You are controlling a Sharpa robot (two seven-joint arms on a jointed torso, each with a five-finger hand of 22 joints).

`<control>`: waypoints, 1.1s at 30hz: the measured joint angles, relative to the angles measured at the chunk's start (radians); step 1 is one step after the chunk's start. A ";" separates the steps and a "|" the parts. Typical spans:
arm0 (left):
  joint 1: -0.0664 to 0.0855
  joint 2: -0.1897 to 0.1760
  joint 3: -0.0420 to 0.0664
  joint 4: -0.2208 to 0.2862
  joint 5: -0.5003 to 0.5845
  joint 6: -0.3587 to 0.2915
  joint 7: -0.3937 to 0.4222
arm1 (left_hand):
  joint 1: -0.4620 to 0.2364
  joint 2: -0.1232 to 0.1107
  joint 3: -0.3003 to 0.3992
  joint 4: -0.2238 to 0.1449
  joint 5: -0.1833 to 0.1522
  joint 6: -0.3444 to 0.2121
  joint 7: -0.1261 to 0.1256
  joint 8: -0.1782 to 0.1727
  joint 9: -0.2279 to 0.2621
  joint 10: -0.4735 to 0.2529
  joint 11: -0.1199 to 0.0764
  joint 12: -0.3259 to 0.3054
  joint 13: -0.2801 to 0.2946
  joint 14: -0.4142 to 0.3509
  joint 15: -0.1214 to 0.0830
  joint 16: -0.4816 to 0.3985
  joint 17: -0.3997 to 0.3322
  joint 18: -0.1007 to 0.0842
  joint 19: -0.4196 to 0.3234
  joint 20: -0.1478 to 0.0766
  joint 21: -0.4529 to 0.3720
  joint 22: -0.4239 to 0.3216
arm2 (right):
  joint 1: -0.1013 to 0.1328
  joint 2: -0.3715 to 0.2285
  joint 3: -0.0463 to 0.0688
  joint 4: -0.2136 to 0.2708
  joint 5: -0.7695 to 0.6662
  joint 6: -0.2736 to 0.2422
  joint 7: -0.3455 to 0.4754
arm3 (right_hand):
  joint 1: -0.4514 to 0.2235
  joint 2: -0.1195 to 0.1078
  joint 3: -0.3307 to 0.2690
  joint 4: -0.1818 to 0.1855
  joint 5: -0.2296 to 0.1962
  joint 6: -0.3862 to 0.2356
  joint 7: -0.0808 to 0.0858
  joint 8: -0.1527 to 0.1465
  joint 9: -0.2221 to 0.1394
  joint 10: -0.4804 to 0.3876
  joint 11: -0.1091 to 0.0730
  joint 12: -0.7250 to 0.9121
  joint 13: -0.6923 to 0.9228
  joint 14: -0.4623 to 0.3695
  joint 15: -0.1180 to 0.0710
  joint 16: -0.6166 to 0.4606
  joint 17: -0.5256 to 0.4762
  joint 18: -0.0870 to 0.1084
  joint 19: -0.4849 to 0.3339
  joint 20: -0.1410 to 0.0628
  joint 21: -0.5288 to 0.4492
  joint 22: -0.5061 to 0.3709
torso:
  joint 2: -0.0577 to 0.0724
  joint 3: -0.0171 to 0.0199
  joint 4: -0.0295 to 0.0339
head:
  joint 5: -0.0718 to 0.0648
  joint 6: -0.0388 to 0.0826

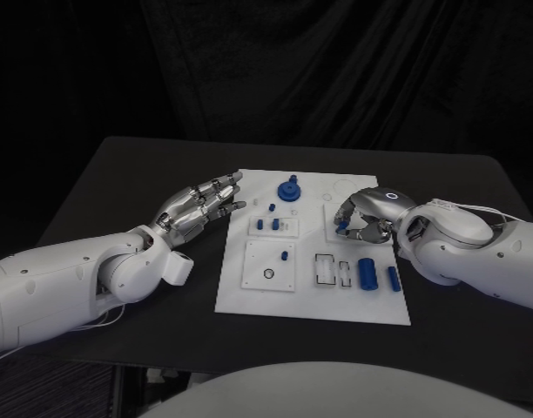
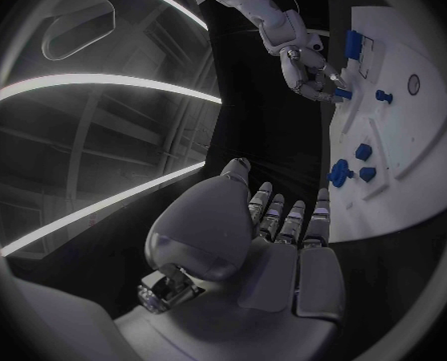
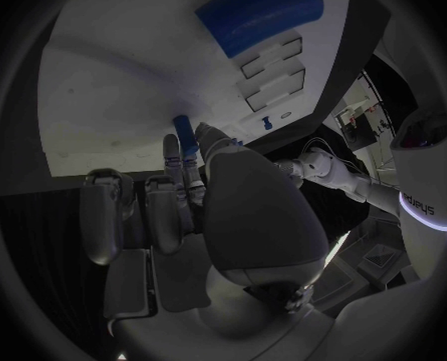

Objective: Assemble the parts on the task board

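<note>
Right robot hand (image 1: 365, 219) pinches a small blue part (image 3: 184, 128) in its fingertips over the right half of the white task board (image 1: 248, 296), which lies mid-table (image 1: 116, 165). Left robot hand (image 1: 199, 209) hovers at the board's left edge, fingers spread, holding nothing. Other blue parts (image 1: 367, 273) sit toward the board's near right corner.

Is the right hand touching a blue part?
Touching. In the right wrist view the right hand pinches a small blue part between its fingertips over the task board.
</note>
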 measured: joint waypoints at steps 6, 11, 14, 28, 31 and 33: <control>-0.006 0.000 0.000 0.000 0.000 0.000 -0.002 | 0.004 0.004 0.003 -0.003 0.005 0.009 0.009 0.000 0.001 0.000 0.000 0.000 0.000 0.000 0.000 0.000 0.000 0.000 0.000 0.000 0.000 0.000 | -0.001 0.006 0.000 -0.005 -0.005 0.000 0.002 | 0.030 -0.001 0.029 -0.026 0.090 0.035 0.005 0.020 0.016 0.015 -0.003 -0.016 -0.014 -0.001 -0.001 0.000 0.000 0.000 0.002 -0.002 0.000 0.000 | 0.000 0.0001 0.0000 | -0.001 0.000; -0.013 -0.002 0.000 -0.001 0.000 0.001 -0.004 | 0.004 0.004 0.006 0.000 0.005 0.014 0.014 0.005 0.003 0.000 0.000 0.000 0.000 0.000 0.000 0.000 0.000 0.000 0.000 0.000 0.000 0.000 | -0.001 0.007 0.000 -0.006 -0.007 -0.001 0.003 | 0.043 0.002 0.046 -0.044 0.105 0.053 0.014 0.032 0.029 0.035 -0.008 -0.019 -0.020 -0.001 -0.009 0.000 0.000 0.000 0.001 -0.008 0.000 0.001 | 0.000 0.0003 -0.0007 | 0.000 0.000; -0.016 -0.005 0.000 -0.001 0.000 0.001 -0.006 | 0.004 0.004 0.006 0.000 0.005 0.018 0.018 0.005 0.003 0.000 0.000 0.004 0.000 0.000 0.000 0.000 0.000 0.000 0.000 0.000 0.000 0.000 | -0.001 0.007 0.000 -0.006 -0.008 -0.003 0.004 | 0.053 0.002 0.060 -0.058 0.112 0.064 0.018 0.042 0.039 0.053 -0.011 -0.025 -0.026 -0.001 -0.009 0.000 0.000 0.000 0.004 -0.011 0.000 0.001 | 0.000 0.0004 -0.0008 | 0.001 0.000; -0.024 -0.010 0.000 0.000 0.000 0.001 -0.012 | 0.004 0.004 0.006 0.000 0.005 0.018 0.018 0.005 0.003 0.000 0.000 0.004 0.000 0.000 0.000 0.000 0.000 0.000 -0.004 -0.004 0.000 -0.009 | 0.015 -0.035 0.000 0.059 -0.011 -0.038 0.004 | 0.086 0.000 0.117 -0.095 0.079 0.071 0.021 0.046 0.068 0.071 0.000 -0.058 -0.045 0.002 -0.012 -0.008 0.000 0.000 0.001 -0.015 -0.006 0.001 | -0.001 0.0004 -0.0003 | 0.005 0.000; -0.024 -0.012 0.000 0.001 0.000 0.000 -0.012 | 0.008 -0.001 0.006 0.000 0.005 0.018 0.018 0.005 0.003 0.000 0.000 0.009 0.001 -0.004 -0.004 0.000 -0.001 0.000 -0.004 -0.004 0.000 -0.011 | 0.043 -0.043 0.000 0.090 -0.011 -0.045 0.004 | 0.086 0.000 0.124 -0.096 0.080 0.071 0.021 0.046 0.068 0.075 0.004 -0.060 -0.046 0.002 -0.012 -0.008 0.000 0.000 0.001 -0.015 -0.006 0.001 | -0.002 0.0003 -0.0001 | 0.006 0.000; -0.024 -0.014 0.000 0.000 0.000 -0.001 -0.012 | 0.009 -0.001 0.006 0.000 0.005 0.018 0.018 0.005 0.004 0.000 0.000 0.012 0.001 -0.005 -0.005 0.000 -0.001 0.000 -0.004 -0.004 0.000 -0.011 | 0.064 -0.046 0.001 0.111 -0.011 -0.045 0.004 | 0.086 0.000 0.124 -0.096 0.084 0.071 0.021 0.046 0.069 0.075 0.004 -0.062 -0.046 0.002 -0.012 -0.008 0.000 0.000 0.001 -0.015 -0.006 0.001 | -0.002 0.0003 -0.0001 | 0.007 0.000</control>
